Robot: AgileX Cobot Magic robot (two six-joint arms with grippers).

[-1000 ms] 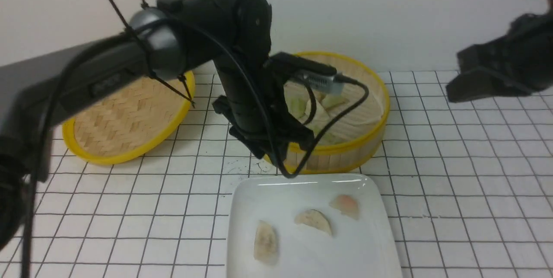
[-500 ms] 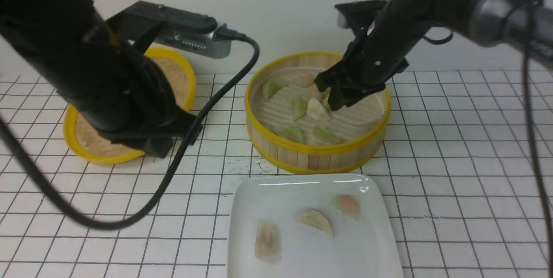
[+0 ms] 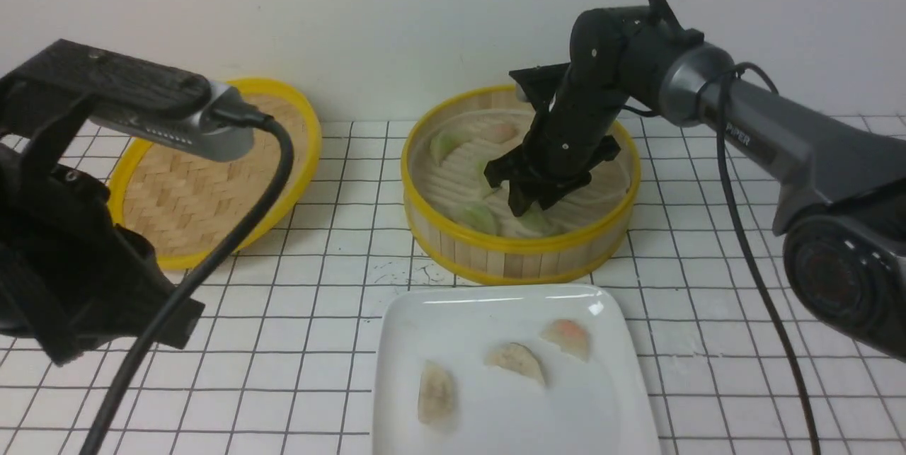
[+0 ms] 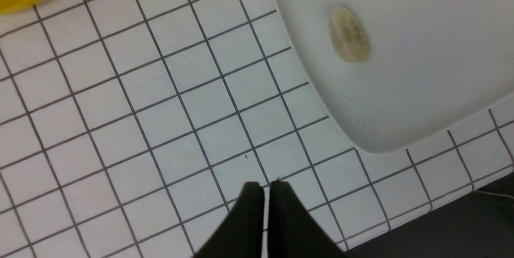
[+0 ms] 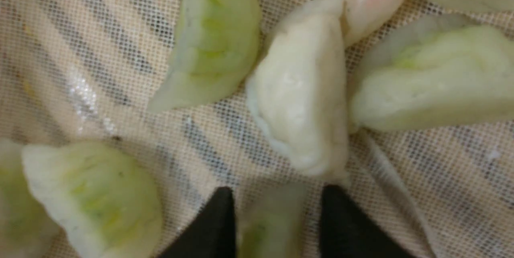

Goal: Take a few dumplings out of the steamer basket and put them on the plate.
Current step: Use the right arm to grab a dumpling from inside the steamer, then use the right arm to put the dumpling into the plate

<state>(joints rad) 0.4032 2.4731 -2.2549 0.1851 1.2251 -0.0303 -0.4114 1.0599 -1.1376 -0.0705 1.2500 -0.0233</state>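
The steamer basket (image 3: 520,246) stands behind the white plate (image 3: 495,306) and holds several dumplings, among them a green one (image 3: 478,216) and a pinkish one (image 3: 500,131). Three dumplings lie on the plate (image 4: 401,97): a beige one (image 3: 437,393), a middle one (image 3: 517,361) and a pinkish one (image 3: 566,336). My right gripper (image 5: 277,198) is down inside the basket, open, its fingers either side of a pale green dumpling (image 5: 269,226); a white dumpling (image 5: 301,89) lies just beyond. My left gripper (image 4: 266,185) is shut and empty above the tiles beside the plate's near left corner.
The flat woven lid (image 3: 205,186) with a yellow rim leans at the back left. My left arm and its cable (image 3: 233,235) fill the front left. A wall stands close behind the basket. The table's front edge (image 4: 461,218) lies near the left gripper.
My left arm pulled away from the basket to the front left and its jaws shut. My right arm swung in and lowered into the basket with its jaws apart.
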